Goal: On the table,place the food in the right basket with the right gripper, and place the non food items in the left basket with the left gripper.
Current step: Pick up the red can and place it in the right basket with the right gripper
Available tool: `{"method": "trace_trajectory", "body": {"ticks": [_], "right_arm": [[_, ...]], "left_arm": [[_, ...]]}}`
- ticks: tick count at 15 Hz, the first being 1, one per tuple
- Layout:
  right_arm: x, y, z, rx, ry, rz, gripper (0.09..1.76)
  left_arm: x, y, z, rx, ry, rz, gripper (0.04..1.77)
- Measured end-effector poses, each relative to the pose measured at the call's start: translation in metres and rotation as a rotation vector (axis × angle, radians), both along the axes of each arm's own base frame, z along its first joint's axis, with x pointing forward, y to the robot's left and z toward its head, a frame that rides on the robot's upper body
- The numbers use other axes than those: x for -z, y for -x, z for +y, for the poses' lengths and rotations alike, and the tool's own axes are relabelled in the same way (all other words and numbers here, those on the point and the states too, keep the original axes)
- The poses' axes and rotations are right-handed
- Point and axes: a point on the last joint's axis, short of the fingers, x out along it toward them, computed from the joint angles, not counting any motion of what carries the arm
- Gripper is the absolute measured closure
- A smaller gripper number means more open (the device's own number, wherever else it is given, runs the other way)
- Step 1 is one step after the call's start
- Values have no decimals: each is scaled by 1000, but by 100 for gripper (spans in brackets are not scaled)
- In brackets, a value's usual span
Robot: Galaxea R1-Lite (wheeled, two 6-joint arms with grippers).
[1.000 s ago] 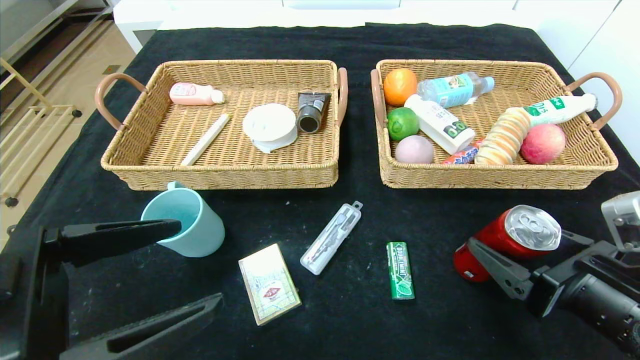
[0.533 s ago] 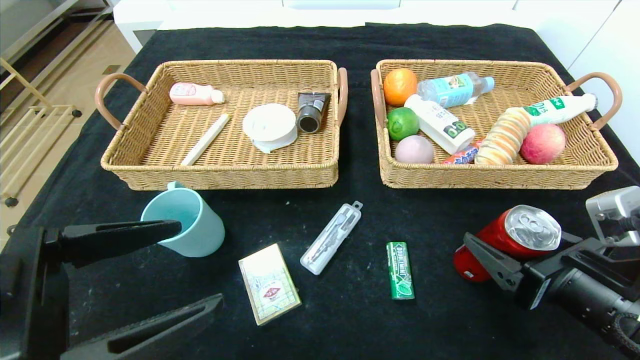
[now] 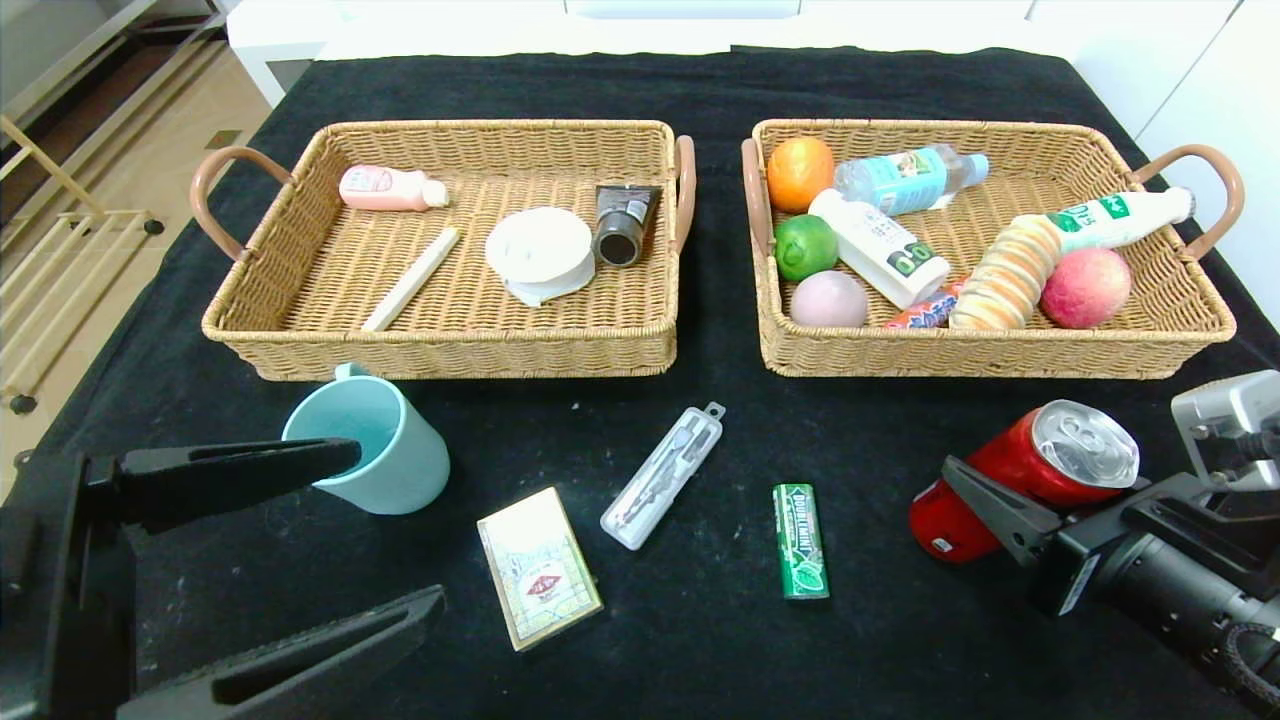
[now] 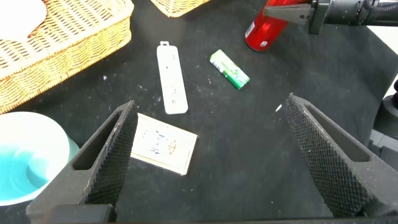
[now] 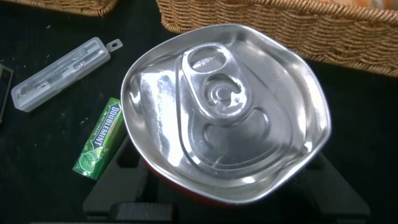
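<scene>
I see the table [image 3: 880, 80] with the right basket [image 3: 1150, 345] already full of food. My right tool [image 3: 1040, 478] is clamped on the red soda can [image 3: 1010, 470], tilted just before that basket. My left tool [image 4: 211, 155] hangs spread wide over the card box [image 4: 163, 144].

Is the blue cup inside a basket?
No, the cup stands on the black table, in front of the left basket.
</scene>
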Motion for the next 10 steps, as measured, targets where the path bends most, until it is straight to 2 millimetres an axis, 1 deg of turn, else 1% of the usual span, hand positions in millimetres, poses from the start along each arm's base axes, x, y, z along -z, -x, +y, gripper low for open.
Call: {"method": "trace_trajectory", "body": {"ticks": [6,10], "right_arm": [[1,0,0,0,2,3,79],[-6,-2,0,-1,-3,-12,79]], "left_arm": [[0,0,0,1,-7,-8,9],[0,0,0,0,-4,-13,9]]}}
